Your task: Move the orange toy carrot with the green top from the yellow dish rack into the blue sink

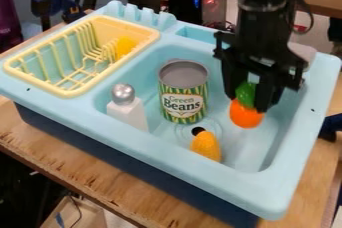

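Orange with a green top, the toy vegetable (246,116) hangs below the gripper (247,103), fingers clamped on that top; likely light, hard and slippery, surer held round its body. A can (184,89) stands near the gripper.

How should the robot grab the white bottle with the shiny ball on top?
I'd come straight down from above and pinch the white bottle by its body, just below the silver ball. It seems to stand up, so that part should be easy to reach, and the round ball might slip.
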You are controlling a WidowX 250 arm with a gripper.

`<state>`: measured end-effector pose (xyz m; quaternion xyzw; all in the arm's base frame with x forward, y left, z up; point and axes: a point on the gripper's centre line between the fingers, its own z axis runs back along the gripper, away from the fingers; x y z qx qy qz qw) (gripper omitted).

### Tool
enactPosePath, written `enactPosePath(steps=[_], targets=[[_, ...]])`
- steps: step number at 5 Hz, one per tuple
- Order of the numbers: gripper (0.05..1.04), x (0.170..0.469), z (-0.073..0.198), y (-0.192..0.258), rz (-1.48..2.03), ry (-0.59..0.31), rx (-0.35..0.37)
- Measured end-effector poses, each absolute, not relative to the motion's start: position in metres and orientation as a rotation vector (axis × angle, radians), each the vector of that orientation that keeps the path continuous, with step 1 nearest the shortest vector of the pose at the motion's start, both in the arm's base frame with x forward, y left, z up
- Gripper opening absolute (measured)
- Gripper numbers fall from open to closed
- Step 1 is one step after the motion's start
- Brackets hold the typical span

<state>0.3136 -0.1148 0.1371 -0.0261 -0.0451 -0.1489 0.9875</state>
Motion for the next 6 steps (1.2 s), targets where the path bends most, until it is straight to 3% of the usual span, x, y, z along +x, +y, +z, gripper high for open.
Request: enactPosePath(steps=[2,4,5,6], targets=[[0.620,0.315,0.110,-0.121,-0.293,-0.025,-0.107],[0.685,0.309,0.110,-0.114,-0.248,0.039,-0.092],[0.958,0.315,0.118,-0.107,-0.193,0.035,-0.093],[1.007,0.322,0.139,-0.096,-0.096,-0.003,-0.117]])
